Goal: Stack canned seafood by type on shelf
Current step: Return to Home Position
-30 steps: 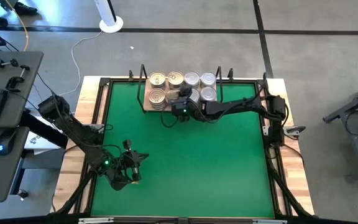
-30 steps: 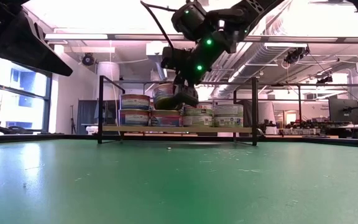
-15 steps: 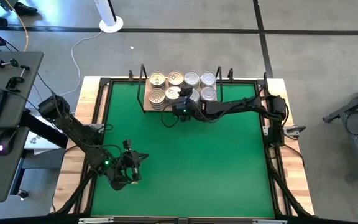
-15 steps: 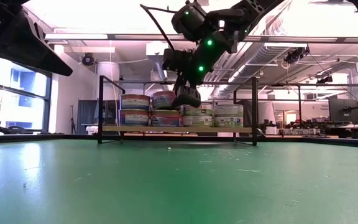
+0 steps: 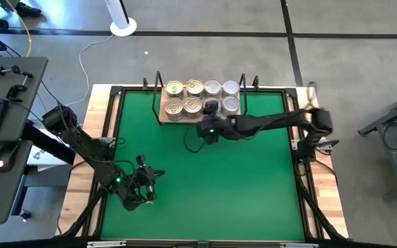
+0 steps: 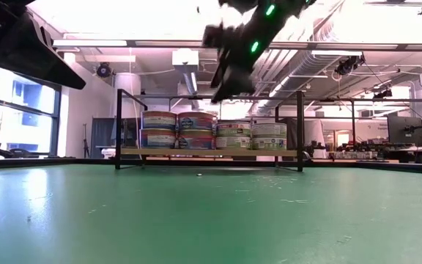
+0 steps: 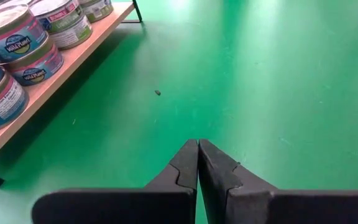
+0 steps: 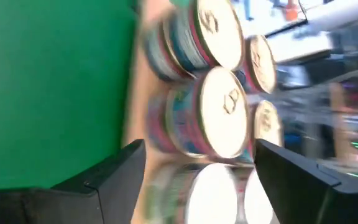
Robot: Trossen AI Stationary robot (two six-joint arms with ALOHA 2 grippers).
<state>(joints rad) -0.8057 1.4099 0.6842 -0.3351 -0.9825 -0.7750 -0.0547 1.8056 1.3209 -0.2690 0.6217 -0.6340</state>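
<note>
Hovering my right gripper (image 8: 199, 147) just off the shelf (image 7: 61, 77), wide, empty; left gripper (image 7: 197, 145) pinched closed, far off. Cans (image 5: 194, 87) seem rigid, slick: I'd clasp their sides.

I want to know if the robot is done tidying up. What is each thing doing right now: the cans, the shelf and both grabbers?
canned seafood: stacked on the shelf, front row two high, none held.
shelf: standing at the far edge of the green mat, loaded with cans.
right gripper: open, empty, raised just in front of the shelf.
left gripper: shut, empty, low over the mat's near left part.
</note>
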